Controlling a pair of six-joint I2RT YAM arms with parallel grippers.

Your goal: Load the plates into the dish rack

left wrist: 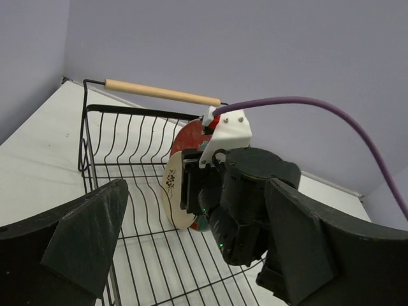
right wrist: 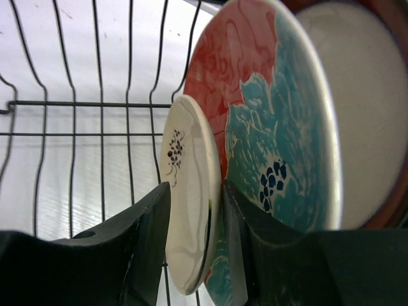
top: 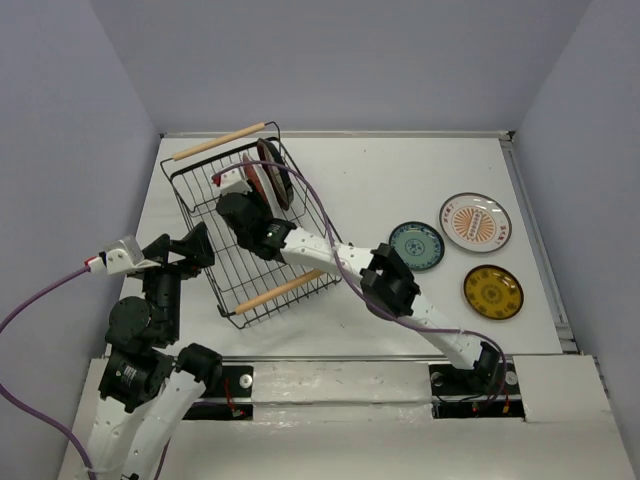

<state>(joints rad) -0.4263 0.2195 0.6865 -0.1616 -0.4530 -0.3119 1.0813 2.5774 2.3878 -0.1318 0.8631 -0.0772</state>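
The dish rack [top: 215,215] stands at the far left of the table. Two plates stand on edge at its far end: the maroon-rimmed beige plate [right wrist: 370,121] and the red-and-teal floral plate [right wrist: 268,108]. My right gripper [right wrist: 196,188] reaches into the rack, part open around the cream plate with the black mark [right wrist: 188,153]. That plate leans against the floral plate. My left gripper [left wrist: 197,255] is open and empty at the rack's near left side [top: 195,245]. The small teal-blue plate [top: 416,245], the orange sunburst plate [top: 475,222] and the yellow plate [top: 493,292] lie flat on the right.
The rack's two wooden handles [top: 218,141] [top: 282,290] sit at its far and near ends. The right arm [top: 390,285] stretches across the near handle. A purple cable [left wrist: 306,108] arcs over the rack. The table's raised edge [top: 535,240] runs along the right.
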